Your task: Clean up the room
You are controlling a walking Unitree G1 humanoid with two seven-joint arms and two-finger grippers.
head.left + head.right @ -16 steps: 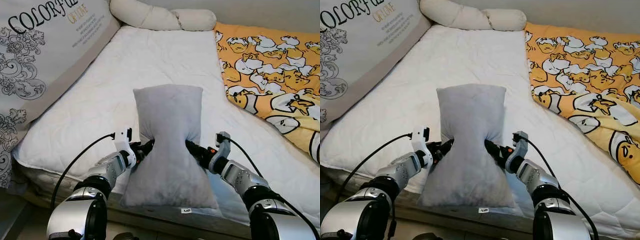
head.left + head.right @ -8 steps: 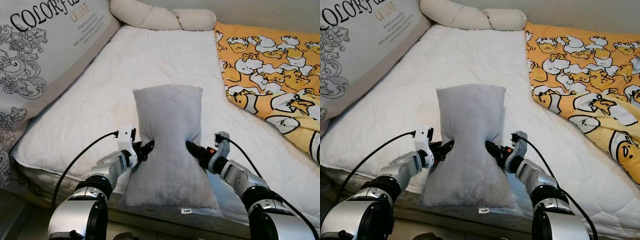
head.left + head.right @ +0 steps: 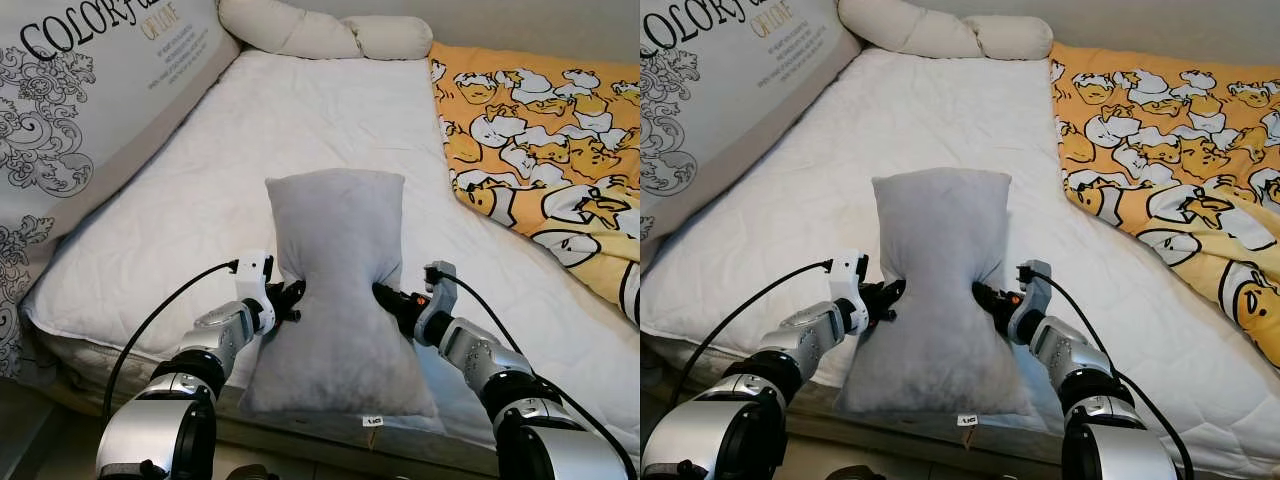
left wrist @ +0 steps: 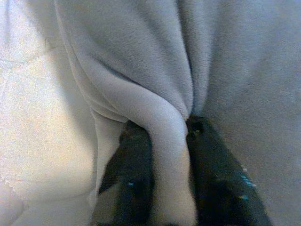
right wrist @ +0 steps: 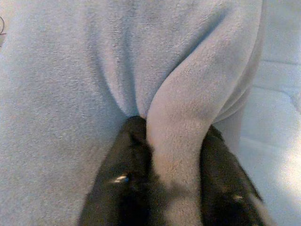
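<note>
A grey fleece pillow (image 3: pixel 338 270) lies lengthwise on the white mattress (image 3: pixel 300 130), its near end over the bed's front edge. My left gripper (image 3: pixel 293 299) pinches its left side at the waist, and my right gripper (image 3: pixel 380 294) pinches the right side. In the left wrist view a fold of grey fleece (image 4: pixel 164 141) sits between the two black fingers (image 4: pixel 134 169). The right wrist view shows the same grip, with a fleece ridge (image 5: pixel 181 155) squeezed between the fingers (image 5: pixel 124 174). The pillow is drawn in where both grippers hold it.
A large printed cushion (image 3: pixel 90 110) leans along the bed's left side. A cream bolster (image 3: pixel 320 35) lies at the head. An orange duck-print blanket (image 3: pixel 540 160) covers the right side. The bed's front edge (image 3: pixel 130 375) is close below my arms.
Both grippers stay shut on the pillow, which has barely moved. The view has not shifted.
</note>
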